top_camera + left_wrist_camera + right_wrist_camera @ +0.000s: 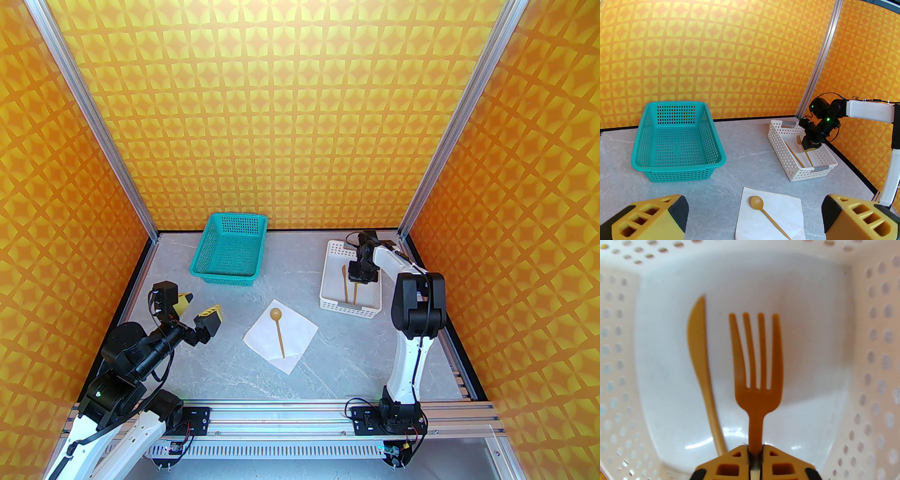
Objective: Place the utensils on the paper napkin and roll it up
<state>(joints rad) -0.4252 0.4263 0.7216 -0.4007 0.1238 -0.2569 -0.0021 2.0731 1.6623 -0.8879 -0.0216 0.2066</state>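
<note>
Your right tool (754, 451) has the fork (755, 357) pinched, down inside the white basket (349, 307).

Its jaws are narrow, closed on the fork's handle just below the head, tines pointing away from the camera. A tan knife (700, 357) lies just beside it on the basket floor. The spoon (279, 330) lies on the paper napkin (262, 337) (one near corner is curled) at mid-table (328, 370). Your left tool (201, 304) hangs wide and holds nothing, left of the napkin and near the teal basket (229, 251).
</note>
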